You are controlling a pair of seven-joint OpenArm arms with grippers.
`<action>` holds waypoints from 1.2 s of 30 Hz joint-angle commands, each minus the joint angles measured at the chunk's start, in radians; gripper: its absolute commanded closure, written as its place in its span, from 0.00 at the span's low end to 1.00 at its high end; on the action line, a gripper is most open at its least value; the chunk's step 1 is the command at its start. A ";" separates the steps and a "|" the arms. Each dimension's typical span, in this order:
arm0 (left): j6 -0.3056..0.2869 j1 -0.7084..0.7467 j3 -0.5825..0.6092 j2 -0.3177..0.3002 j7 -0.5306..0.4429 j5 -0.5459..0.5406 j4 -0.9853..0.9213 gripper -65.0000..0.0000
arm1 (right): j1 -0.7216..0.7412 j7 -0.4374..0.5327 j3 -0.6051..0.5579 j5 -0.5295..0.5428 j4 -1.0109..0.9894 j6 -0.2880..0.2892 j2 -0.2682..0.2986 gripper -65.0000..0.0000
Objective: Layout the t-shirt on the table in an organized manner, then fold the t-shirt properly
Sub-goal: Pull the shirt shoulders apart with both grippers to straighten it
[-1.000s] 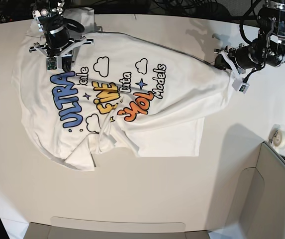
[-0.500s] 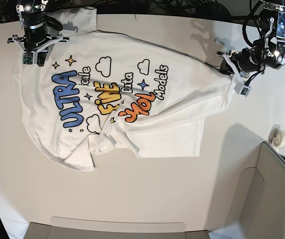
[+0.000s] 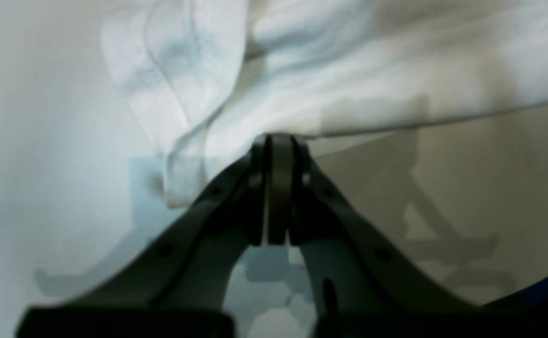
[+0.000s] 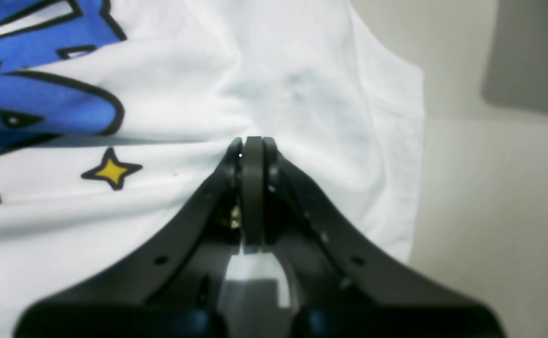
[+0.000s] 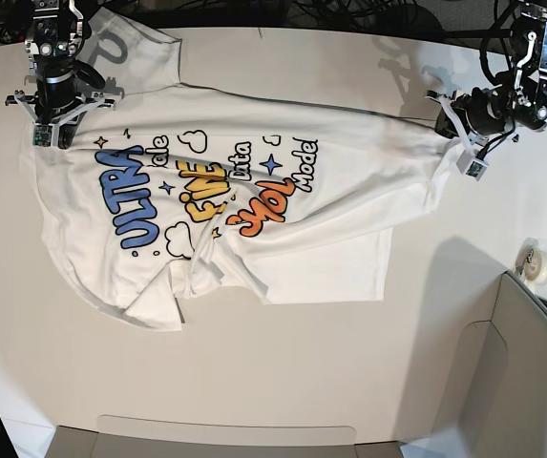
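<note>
Left tool (image 3: 278, 141): pressed together, pinching the white hem of the t-shirt (image 5: 244, 191) at its edge.
Right tool (image 4: 251, 143): pressed together, pinching a fold of cloth just beside a yellow star (image 4: 111, 172) and the blue lettering (image 4: 39, 101).
T-shirt: print side up on the worktop (image 5: 283, 372), stretched between the two tools, lower part wrinkled and folded over.
Tape roll (image 5: 538, 265): near the worktop's edge, well apart from the shirt.
</note>
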 commanded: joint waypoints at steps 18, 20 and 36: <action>0.012 0.197 0.088 -0.049 0.096 0.050 0.131 0.99 | 0.036 -0.219 -0.002 -0.001 0.123 -0.007 0.032 1.00; 0.012 0.210 0.088 -0.049 0.096 0.050 0.145 0.99 | 0.034 -0.219 -0.002 -0.001 0.151 -0.007 0.033 1.00; 0.017 0.299 -0.022 -0.100 0.093 0.049 0.385 0.99 | -0.067 -0.219 0.006 -0.002 0.378 -0.007 0.032 1.00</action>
